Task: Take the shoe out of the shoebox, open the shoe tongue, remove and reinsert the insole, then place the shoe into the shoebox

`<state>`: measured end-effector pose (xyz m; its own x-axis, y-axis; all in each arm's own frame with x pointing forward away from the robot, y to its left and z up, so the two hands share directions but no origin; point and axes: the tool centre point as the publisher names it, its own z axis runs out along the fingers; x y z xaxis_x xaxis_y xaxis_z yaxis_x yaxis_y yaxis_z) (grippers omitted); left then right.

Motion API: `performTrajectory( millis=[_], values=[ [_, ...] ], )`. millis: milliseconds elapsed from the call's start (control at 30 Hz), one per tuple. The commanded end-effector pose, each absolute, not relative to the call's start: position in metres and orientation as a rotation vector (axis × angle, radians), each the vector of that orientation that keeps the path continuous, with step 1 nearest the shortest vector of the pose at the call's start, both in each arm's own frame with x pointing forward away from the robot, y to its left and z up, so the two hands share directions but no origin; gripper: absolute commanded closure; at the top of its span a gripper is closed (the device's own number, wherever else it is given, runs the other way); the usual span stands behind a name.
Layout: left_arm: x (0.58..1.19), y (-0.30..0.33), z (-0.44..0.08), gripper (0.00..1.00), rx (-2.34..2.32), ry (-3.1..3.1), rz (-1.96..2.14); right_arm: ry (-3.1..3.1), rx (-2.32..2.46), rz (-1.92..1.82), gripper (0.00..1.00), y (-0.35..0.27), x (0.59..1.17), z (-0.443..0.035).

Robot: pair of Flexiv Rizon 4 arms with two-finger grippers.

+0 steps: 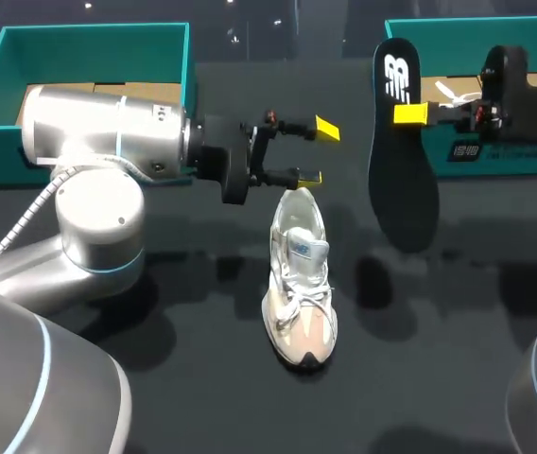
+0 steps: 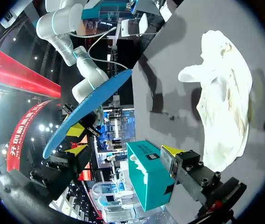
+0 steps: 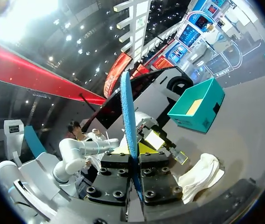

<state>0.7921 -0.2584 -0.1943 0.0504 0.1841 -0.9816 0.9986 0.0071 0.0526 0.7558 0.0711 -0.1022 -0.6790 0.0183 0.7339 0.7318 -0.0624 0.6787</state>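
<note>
Insole hanging off the table, sneaker sitting below.
I am clamping the black insole near its logo end between the fingers of my right gripper, in front of the right teal shoebox. My left gripper is hovering empty, fingers spread, just beside the heel of the pale sneaker, which is standing on its sole on the table.

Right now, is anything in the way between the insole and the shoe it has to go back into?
Nothing visible: only bare table lies between the insole, held by the right gripper, and the shoe. The open left gripper hovers by the shoe's heel end and might crowd the opening.
</note>
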Motion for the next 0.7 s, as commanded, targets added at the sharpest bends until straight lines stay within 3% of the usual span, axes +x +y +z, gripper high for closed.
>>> performTrajectory(
  millis=[33, 533, 700],
  values=[
    [0.787, -0.261, -0.195, 0.0, 1.361, 1.305, -1.075, -1.615, -0.986, -1.719, 1.0, 0.069, 0.768, -0.112],
    [0.788, -0.27, -0.182, 0.0, 1.328, 1.296, -1.128, -1.505, -1.123, -1.677, 1.0, 0.068, 0.782, -0.125],
    [0.787, -0.273, -0.18, 0.0, 1.316, 1.276, -1.17, -1.364, -1.309, -1.5, 1.0, 0.071, 0.792, -0.145]
  ],
)
